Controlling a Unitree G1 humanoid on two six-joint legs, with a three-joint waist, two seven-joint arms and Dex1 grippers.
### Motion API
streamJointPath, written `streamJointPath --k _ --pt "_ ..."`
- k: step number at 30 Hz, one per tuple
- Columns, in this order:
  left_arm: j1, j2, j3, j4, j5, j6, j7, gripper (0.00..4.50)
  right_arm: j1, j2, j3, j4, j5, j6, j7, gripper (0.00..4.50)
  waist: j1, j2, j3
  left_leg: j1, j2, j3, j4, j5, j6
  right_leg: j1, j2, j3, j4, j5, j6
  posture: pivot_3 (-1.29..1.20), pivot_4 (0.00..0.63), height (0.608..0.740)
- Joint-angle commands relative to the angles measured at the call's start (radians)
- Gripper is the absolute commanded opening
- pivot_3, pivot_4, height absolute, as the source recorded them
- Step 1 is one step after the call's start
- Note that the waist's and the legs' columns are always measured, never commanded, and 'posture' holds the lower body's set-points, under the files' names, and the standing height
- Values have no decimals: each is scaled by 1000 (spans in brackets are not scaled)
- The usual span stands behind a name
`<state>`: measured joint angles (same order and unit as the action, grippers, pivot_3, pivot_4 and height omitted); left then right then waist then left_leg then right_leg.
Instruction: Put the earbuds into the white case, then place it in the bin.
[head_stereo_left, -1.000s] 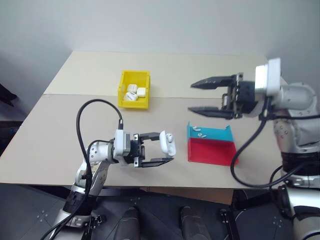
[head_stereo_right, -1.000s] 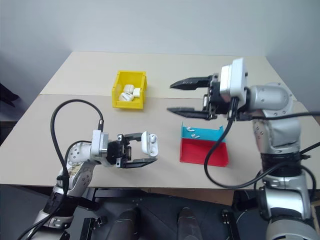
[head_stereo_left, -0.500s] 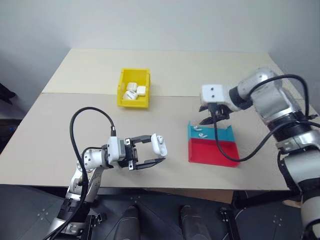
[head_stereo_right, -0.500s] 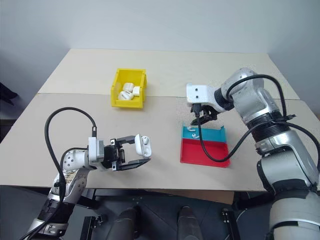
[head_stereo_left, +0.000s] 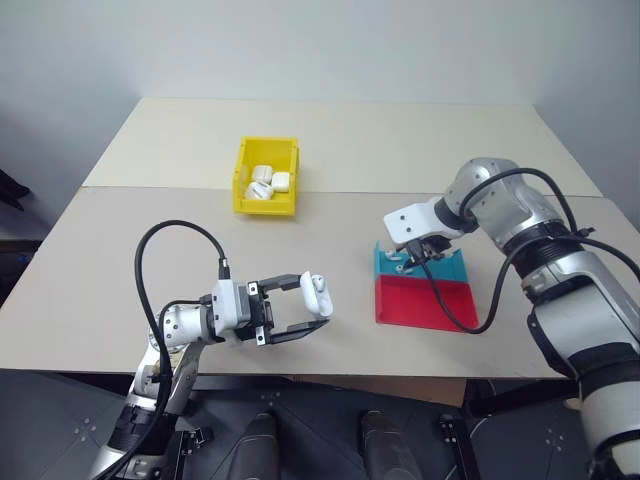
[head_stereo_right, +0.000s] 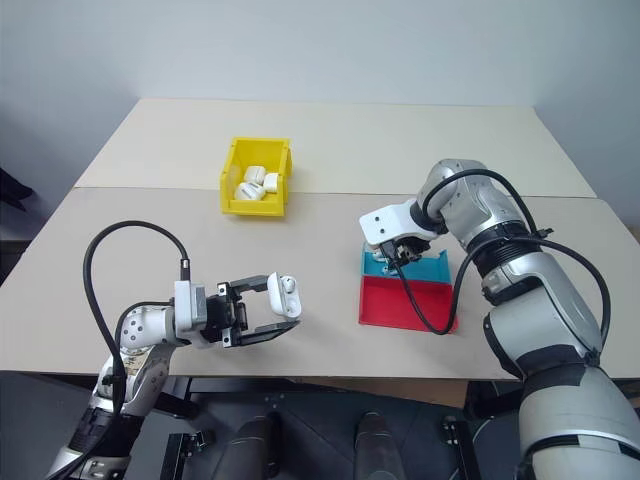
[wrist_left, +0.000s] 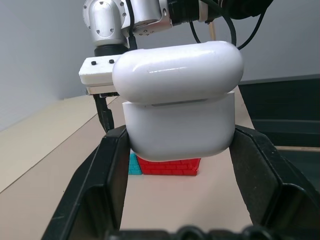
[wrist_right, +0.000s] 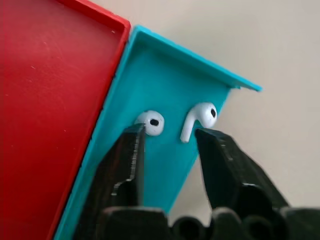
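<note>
Tabletop: flat, matte beige surface.

Tray: shallow plastic, square-cornered, with a red half and a teal half; its teal floor lies directly beneath the right gripper's black fingers.

Bin: bright yellow plastic, rectangular, open-topped with tall walls, well apart from both sets of fingers. Several rounded white cases lie inside.

White case: glossy, smooth, rounded plastic with a hinged lid standing open. It is pinched between the two black fingers of the left gripper, one on each flank, the case riding at their tips above the table. The fingers are ridgeless, matte and broad.

Earbuds: two tiny, glossy white pieces with dark mesh spots, lying on the teal floor of the tray. One bud with a short curved stem sits just off the inner edge of one right fingertip; the other sits just beside the opposite fingertip. The right fingers stand partly spread, tips down toward the pair, gripping nothing.
</note>
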<state>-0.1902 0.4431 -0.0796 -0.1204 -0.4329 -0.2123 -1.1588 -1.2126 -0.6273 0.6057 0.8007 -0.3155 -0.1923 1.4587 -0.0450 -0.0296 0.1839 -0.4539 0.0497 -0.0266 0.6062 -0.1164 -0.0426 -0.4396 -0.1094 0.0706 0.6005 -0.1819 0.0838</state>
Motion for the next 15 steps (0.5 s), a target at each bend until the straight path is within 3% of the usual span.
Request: streamJointPath --k 1,15 --pt "0 12 13 -42 -12 1 11 2736 -18 0 -34 3 -9 -23 1 2025 0 0 0 0 0 0 0 0 0 0 0 0 1 0 0 0 150 740" --pt "-5 26 5 -34 1 -6 19 2736 -12 23 -29 89 -61 -76 -28 2025 -1 0 0 3 0 0 0 1 -1 0 0 0 6 -1 -1 0 150 740"
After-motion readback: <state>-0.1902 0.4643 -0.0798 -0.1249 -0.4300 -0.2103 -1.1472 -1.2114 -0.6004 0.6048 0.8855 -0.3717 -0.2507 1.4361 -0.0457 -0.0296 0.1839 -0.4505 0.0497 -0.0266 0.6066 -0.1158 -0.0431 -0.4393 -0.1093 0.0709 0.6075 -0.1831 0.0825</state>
